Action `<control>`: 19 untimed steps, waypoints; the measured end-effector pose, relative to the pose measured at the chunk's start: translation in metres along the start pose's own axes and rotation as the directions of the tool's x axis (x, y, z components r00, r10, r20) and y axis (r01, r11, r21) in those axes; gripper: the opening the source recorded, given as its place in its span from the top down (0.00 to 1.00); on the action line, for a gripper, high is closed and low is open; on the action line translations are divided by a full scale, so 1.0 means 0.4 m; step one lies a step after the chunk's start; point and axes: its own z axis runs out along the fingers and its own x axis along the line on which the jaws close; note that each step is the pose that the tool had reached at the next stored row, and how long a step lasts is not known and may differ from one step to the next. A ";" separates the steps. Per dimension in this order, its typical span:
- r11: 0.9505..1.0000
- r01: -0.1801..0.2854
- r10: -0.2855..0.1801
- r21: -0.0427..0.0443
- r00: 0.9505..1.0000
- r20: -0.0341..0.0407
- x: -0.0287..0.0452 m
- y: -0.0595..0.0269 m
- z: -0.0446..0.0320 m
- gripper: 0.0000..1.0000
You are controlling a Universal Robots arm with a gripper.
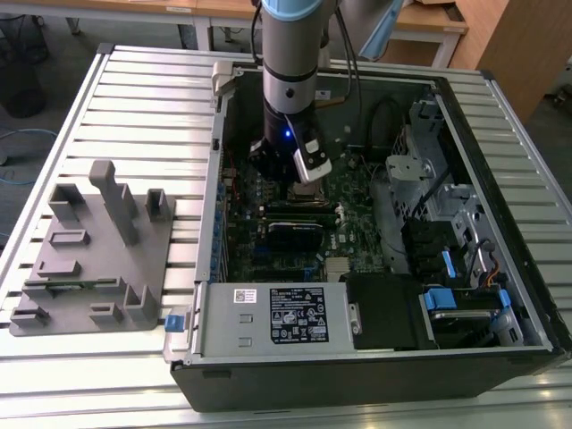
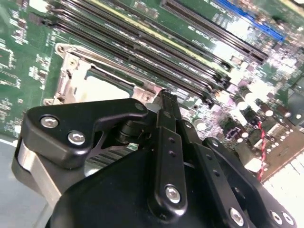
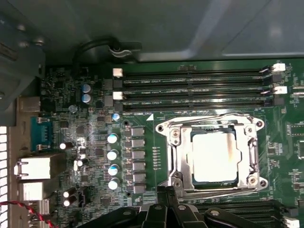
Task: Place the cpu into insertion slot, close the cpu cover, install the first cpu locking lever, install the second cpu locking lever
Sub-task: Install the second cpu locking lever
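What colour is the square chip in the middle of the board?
Pale silver-grey; the chip shows best in the first wrist view.

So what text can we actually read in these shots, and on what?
Nothing is legible enough to quote.
Black label on the metal box at the case's front: print and symbols, too small to read.
Small sticker beside it: code-like marks, too small.
Circuit board markings in the first wrist view: too blurred.
cpu face: washed out by glare, no text visible.
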 end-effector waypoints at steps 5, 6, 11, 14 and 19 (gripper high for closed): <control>1.000 0.000 0.000 0.000 1.000 0.000 -0.024 0.004 0.002 0.90; 1.000 0.000 0.000 0.000 1.000 0.000 -0.023 0.008 0.003 0.90; 1.000 0.000 0.000 0.000 1.000 0.000 -0.022 0.032 0.005 0.90; 1.000 0.000 0.000 0.000 1.000 0.000 -0.028 0.039 0.007 0.90; 1.000 0.000 0.000 0.000 1.000 0.000 -0.064 0.045 0.012 0.90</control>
